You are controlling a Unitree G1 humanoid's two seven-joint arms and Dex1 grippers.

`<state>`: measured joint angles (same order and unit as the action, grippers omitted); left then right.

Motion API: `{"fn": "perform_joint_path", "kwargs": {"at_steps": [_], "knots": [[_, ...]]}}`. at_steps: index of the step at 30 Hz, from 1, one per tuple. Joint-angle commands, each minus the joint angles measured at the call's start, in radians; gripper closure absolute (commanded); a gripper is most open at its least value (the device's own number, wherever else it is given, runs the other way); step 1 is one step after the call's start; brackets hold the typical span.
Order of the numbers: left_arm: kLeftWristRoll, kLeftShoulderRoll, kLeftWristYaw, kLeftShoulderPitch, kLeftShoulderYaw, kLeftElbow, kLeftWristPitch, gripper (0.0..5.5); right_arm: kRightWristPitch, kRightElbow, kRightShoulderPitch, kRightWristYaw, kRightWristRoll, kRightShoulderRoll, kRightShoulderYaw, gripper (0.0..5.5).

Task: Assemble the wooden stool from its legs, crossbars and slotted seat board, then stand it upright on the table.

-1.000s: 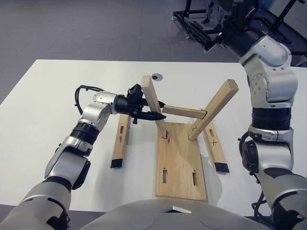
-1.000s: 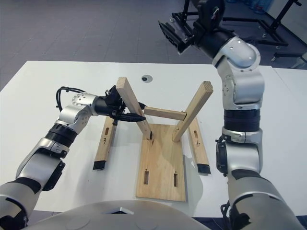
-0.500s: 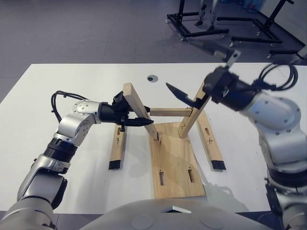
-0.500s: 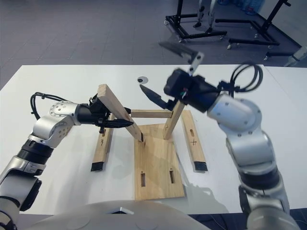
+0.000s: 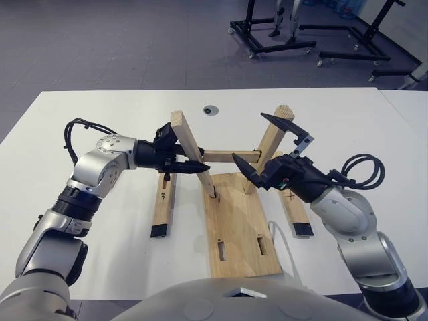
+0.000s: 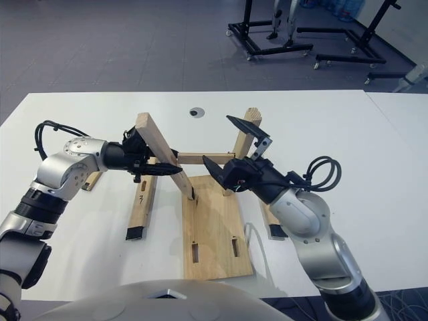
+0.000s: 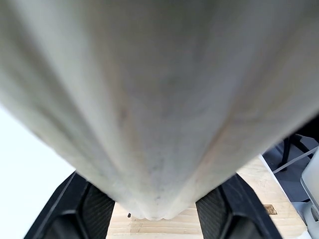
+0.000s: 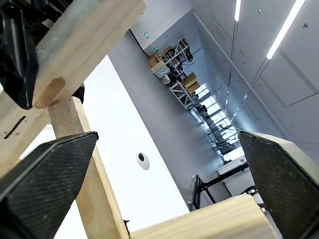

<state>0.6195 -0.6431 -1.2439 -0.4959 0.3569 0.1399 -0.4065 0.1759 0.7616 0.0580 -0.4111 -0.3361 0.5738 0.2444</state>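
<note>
The slotted seat board [image 5: 239, 231] lies flat on the white table. Two legs stand tilted in its far slots, joined by a crossbar [image 5: 231, 156]. My left gripper [image 5: 189, 167] is shut on the left standing leg [image 5: 184, 137], which sits between its black fingers [image 7: 82, 211] in the left wrist view. My right gripper [image 5: 267, 149] is open, one finger near the crossbar's end and the other beside the top of the right standing leg [image 5: 273, 139]. In the right wrist view, its fingers [image 8: 47, 172] frame the crossbar [image 8: 92, 191] and the leg top [image 8: 214, 219].
Two loose legs lie flat on the table, one left of the board [image 5: 164, 204] and one right of it [image 5: 294, 212]. A round cable port [image 5: 211, 109] sits at the table's far side. Black wheeled frames [image 5: 294, 33] stand on the floor beyond.
My right arm has swung down from high above the table, bringing its open gripper to the right standing leg. The head camera has shifted. My left gripper has kept hold of the left leg.
</note>
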Motion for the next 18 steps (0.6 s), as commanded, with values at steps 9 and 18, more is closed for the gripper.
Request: {"fn": "perform_joint_path", "kwargs": {"at_steps": [9, 18], "knots": [[-0.180, -0.001, -0.109, 0.034, 0.203, 0.229, -0.133, 3.49, -0.125, -0.139, -0.030, 0.019, -0.160, -0.053, 0.099, 0.33], [-0.215, 0.018, -0.122, 0.004, 0.241, 0.267, -0.115, 3.49, -0.168, -0.179, -0.013, 0.027, -0.231, -0.082, 0.121, 0.33]]}}
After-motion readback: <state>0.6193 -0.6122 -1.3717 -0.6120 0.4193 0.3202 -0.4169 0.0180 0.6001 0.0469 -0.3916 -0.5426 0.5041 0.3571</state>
